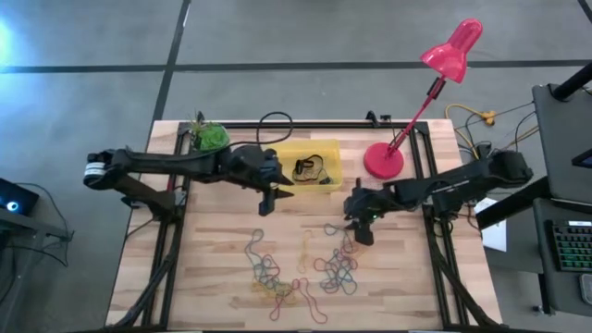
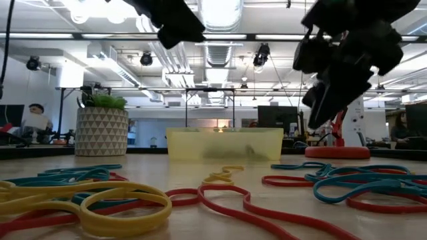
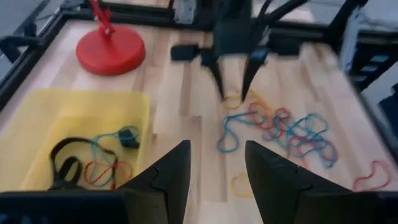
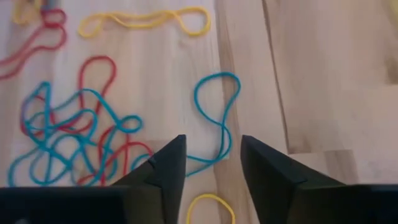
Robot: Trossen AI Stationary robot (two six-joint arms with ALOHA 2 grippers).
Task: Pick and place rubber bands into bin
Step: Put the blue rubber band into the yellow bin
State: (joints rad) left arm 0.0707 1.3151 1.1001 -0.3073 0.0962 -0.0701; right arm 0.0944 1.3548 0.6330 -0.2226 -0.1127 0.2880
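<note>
Nearest the low camera, the rubber bands (image 2: pixel 127 200) sprawl flat across the wooden table (image 1: pixel 213 277); in the high view they fill the lower middle of the frame as loose tangles of red, blue and yellow, none stacked high, so a gripper coming straight down has room around most loops.

Just above that scatter in the high view, right of centre, the right gripper (image 1: pixel 363 231) hangs over the upper right fringe of the pile. Its wrist view shows the two dark fingers (image 4: pixel 161 168) parted with bare wood and a blue loop between them, holding nothing (probably lined up for a fresh pick, since the blue loop lies directly ahead).

Further up, centre frame, the left gripper (image 1: pixel 268 199) hovers at the lower left corner of the bin (image 1: pixel 335 176). Its fingers (image 3: pixel 168 174) also stand apart and empty, which would fit a drop just made over the tray, though that is a judgement.

The bin sits toward the far edge of the table, with a few bands already inside: black, blue and red ones. Its low walls leave easy entry from above. The red lamp base (image 1: pixel 384 160) stands close on the bin's right side, and a plant pot (image 1: pixel 209 138) at its left, so open approach room lies mainly from the pile side.
</note>
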